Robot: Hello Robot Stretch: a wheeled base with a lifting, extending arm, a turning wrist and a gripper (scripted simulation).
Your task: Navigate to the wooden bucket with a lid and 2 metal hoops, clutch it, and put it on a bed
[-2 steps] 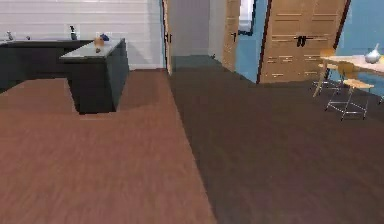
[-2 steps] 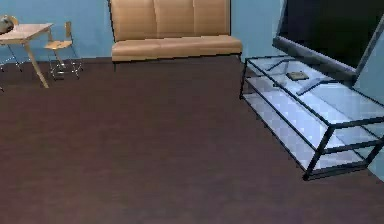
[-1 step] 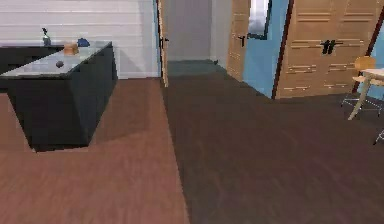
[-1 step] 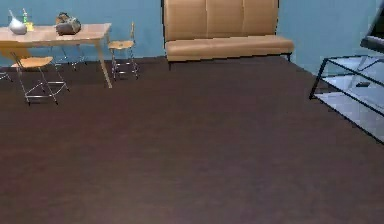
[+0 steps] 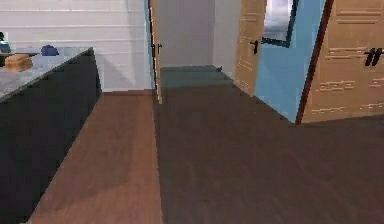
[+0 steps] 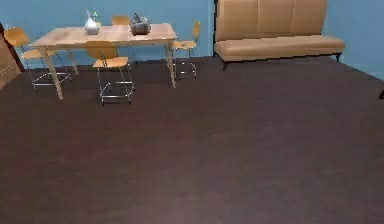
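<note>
The pincer's state cannot be told from these views, and so neither can how the bucket lies relative to it.

In the arm side view, a wooden worktop (image 6: 110, 36) stands at about 11 o'clock against a blue wall, with tan chairs (image 6: 113, 62) drawn up around it. Two small things stand on it. A pale vase (image 6: 92, 24) with a sprig is toward its 9 o'clock end, and a dark squat thing (image 6: 140, 26) is just toward 3 o'clock from the vase. The squat thing is too small to tell whether it is the bucket, and no hoops or lid can be made out. A tan sofa (image 6: 275, 30) sits against the same wall at about 1 o'clock, well apart from the worktop. Bare dark floor spreads below both. A dark shape (image 6: 381, 93) at 3 o'clock is cut off by the edge and cannot be identified.

In the forward view, a dark worktop (image 5: 50, 75) runs along 9 o'clock, cut off by the frame. At its far end lie a tan lump (image 5: 17, 62) and, just beyond, a blue thing (image 5: 48, 50), both too blurred to name. An open wooden door (image 5: 156, 50) stands at 12 o'clock beside a doorway. Panelled wooden doors (image 5: 345, 60) fill 3 o'clock, and a dark-framed panel (image 5: 279, 20) hangs on the blue wall at about 1 o'clock, cut off at the top.
</note>
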